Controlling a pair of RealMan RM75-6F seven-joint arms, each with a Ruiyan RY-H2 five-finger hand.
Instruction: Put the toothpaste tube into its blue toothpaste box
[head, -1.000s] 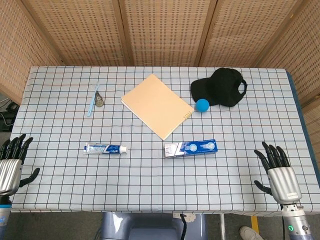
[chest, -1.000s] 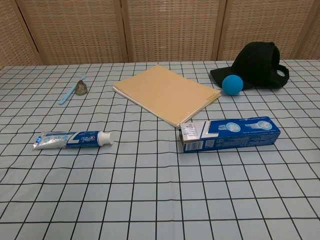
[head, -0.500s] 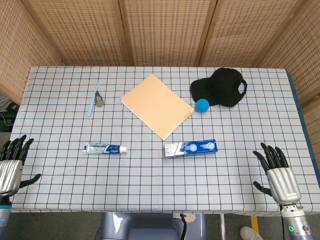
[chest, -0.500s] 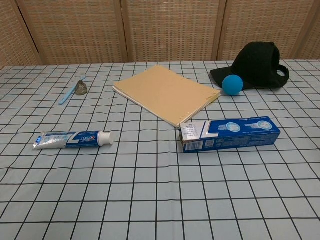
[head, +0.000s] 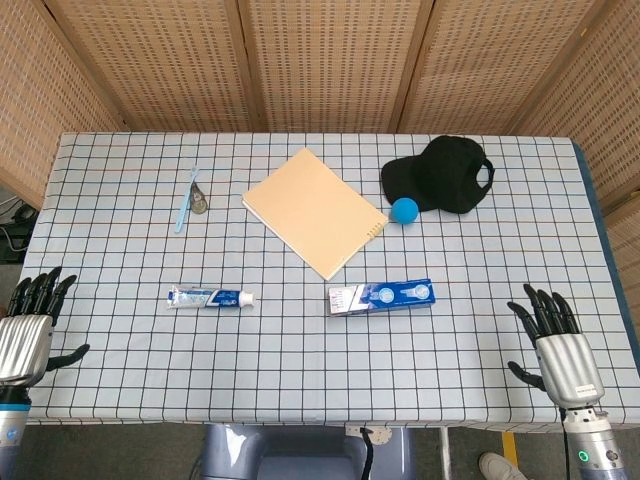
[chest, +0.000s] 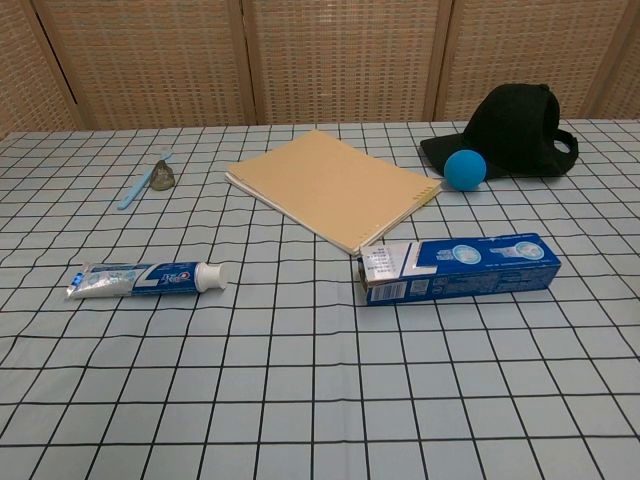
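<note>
Nothing done yet as far as I can tell. The toothpaste tube lies flat on the checked tablecloth, well apart from its blue toothpaste box, cap pointing at the box's open end. My left hand and right hand hover at the table's near corners, fingers spread, holding nothing.

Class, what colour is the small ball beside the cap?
Blue; the ball shows best in the chest view, touching the black cap.
</note>
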